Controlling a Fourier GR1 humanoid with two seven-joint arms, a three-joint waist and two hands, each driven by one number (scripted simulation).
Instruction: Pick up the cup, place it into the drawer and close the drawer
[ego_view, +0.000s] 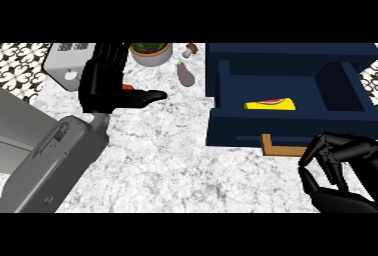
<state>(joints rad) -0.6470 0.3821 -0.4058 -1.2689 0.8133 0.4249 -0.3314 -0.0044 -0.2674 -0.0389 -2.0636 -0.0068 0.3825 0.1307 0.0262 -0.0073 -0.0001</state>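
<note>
A dark blue drawer (229, 90) stands open at the right of the marble counter. Inside it lies a yellow cup with a red patch (271, 104), on its side. A tan strip (284, 149) shows at the drawer's near edge. My right hand (341, 172) hovers at the lower right, just in front of that near edge. Its fingers are loosely bent with a gap to the thumb, and they hold nothing. At the upper left my left hand (107, 82) rests open, fingers up and thumb pointing right.
A white toaster (68, 67) sits at the back left, a potted plant (151, 52) behind the left hand. An eggplant (185, 75) and a mushroom (190, 49) lie beside the drawer. Something orange (128, 87) peeks from behind the left hand. A grey slab (22, 145) fills the left edge.
</note>
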